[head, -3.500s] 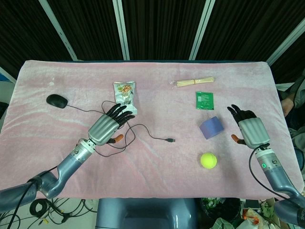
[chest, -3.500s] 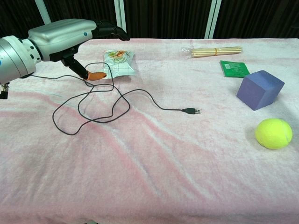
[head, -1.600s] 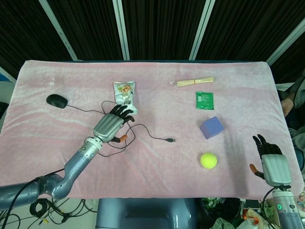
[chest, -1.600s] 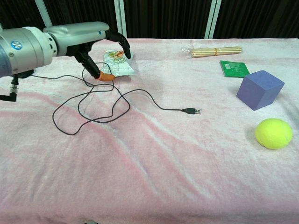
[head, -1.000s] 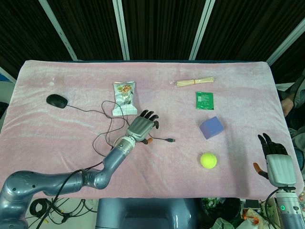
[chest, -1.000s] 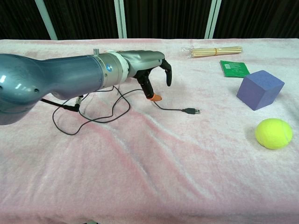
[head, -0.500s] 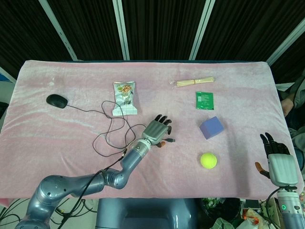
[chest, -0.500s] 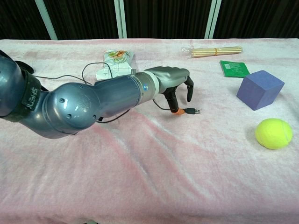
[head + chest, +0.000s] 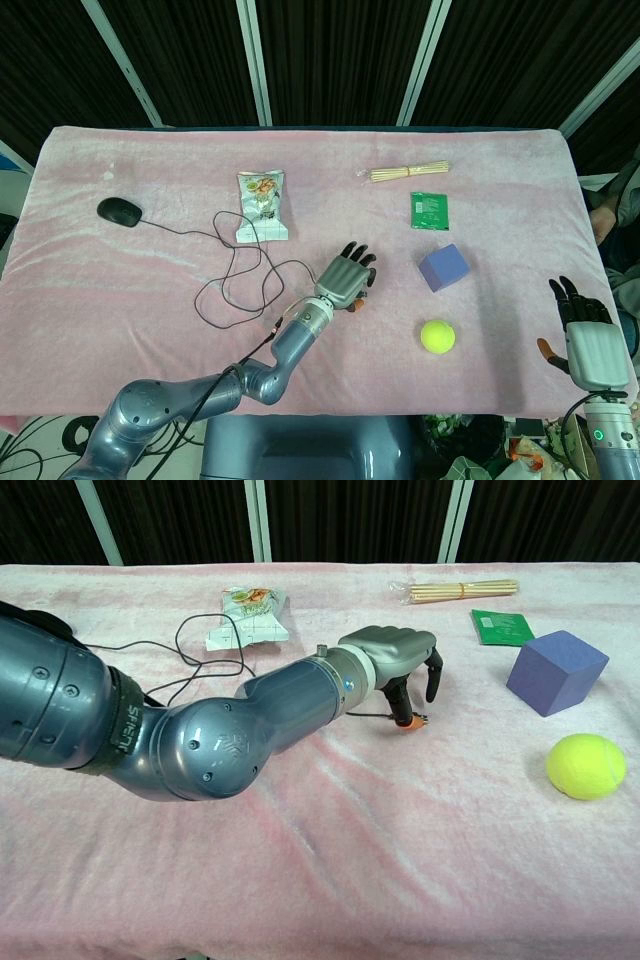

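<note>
My left hand (image 9: 345,275) reaches across the pink cloth and hovers over the plug end of the black cable (image 9: 235,285). In the chest view the left hand (image 9: 395,655) arches its fingers downward and spread, with the orange thumb tip right beside the plug (image 9: 421,719); it grips nothing that I can see. The cable loops back to a black mouse (image 9: 120,210) at the left. My right hand (image 9: 590,345) hangs off the table's front right corner with its fingers apart and nothing in it; only the head view shows it.
A snack packet (image 9: 262,205) lies behind the cable loops. Wooden skewers (image 9: 408,172) and a green sachet (image 9: 430,210) lie at the back right. A purple cube (image 9: 444,267) and a yellow tennis ball (image 9: 437,336) sit right of the left hand.
My left hand has travelled right from the cable loops near the snack packet to the plug end. My right hand has drawn back from beside the cube to the front right corner.
</note>
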Tool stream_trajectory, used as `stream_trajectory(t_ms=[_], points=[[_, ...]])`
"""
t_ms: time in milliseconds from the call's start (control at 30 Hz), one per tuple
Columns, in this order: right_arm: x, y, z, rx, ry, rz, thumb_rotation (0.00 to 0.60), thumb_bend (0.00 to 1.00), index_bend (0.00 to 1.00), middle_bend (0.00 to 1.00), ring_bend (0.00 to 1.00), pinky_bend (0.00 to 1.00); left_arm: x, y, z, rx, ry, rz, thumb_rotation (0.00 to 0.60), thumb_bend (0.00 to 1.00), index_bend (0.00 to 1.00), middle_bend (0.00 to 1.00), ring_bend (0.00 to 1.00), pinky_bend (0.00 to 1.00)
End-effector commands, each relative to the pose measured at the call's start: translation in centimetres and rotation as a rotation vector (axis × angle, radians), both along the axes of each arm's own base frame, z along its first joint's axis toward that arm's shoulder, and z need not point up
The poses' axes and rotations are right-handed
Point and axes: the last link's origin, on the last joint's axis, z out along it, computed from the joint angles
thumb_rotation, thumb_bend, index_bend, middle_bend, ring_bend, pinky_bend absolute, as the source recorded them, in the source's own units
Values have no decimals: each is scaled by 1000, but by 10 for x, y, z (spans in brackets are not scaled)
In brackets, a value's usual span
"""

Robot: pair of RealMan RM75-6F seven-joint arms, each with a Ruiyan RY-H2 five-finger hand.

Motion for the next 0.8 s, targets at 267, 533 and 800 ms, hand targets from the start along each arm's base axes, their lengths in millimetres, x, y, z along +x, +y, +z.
stream_trajectory(t_ms=[267, 533, 800], points=[[0, -1, 1, -9, 0, 1, 600, 162, 0, 60, 220, 208, 1, 1, -7, 9, 35, -3, 600, 287, 462, 163, 0, 0], [1, 0, 2, -13, -5, 6, 600, 162, 0, 60, 221, 208, -4, 0, -9, 6, 57, 12, 600, 287, 470, 164, 0, 0], [2, -1, 2, -15, -9, 8, 600, 162, 0, 60, 220, 208, -8, 2, -8, 39, 91, 22, 600, 312, 538, 192, 0, 0]])
